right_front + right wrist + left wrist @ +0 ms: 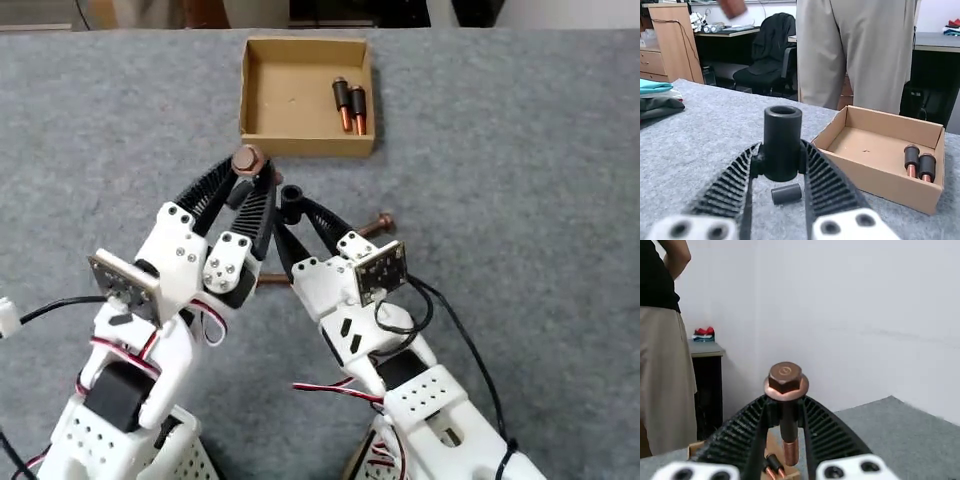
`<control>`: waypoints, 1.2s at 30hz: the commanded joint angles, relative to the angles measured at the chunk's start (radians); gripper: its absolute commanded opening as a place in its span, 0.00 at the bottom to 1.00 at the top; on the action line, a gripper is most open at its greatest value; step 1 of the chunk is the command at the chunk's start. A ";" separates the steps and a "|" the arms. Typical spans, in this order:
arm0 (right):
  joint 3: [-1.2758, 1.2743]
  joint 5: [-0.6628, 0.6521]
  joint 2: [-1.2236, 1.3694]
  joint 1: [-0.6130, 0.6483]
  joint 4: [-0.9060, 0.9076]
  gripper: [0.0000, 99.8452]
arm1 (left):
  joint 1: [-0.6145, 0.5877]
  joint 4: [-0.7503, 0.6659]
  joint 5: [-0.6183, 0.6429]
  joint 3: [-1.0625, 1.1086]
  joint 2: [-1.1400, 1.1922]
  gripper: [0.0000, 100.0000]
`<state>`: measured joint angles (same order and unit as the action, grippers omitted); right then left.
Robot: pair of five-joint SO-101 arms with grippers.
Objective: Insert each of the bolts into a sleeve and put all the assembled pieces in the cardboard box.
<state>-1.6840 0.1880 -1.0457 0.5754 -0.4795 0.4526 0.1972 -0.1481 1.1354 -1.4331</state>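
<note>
The bolt (785, 390) has a copper-coloured six-sided head with a flange under it. Its shank looks dark near the head and copper at the threaded tip. The left claw (785, 405) is closed on the shank and holds the bolt upright, head up, above the table (520, 150) just short of the cardboard box (258, 100). A small stamped mark on the head is too small to read.

The sleeve (782, 142) is a plain black cylinder with an open bore at its top. The right claw (782, 155) grips it upright by its lower half. From above, bolt (247, 160) and sleeve (291, 200) are close together but apart, each in its own claw.

Two assembled pieces (350, 105) lie side by side against the box's right wall, each with a black sleeve and a copper end showing. A second bolt (378, 224) lies on the grey table just beside the right arm. A spare sleeve (786, 193) lies on its side on the table under the left claw.

A copper-coloured stub (272, 279) pokes out between the two arms. The rest of it is hidden, so I cannot tell what it is.
</note>
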 commanded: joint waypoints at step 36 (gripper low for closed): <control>0.001 -0.058 -0.022 0.038 0.002 0.00 | -0.052 0.164 0.064 -0.198 0.278 0.02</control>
<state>-1.6840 0.1389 -1.0457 0.5999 -0.4795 0.4066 0.3230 -0.0928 0.9820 -1.1477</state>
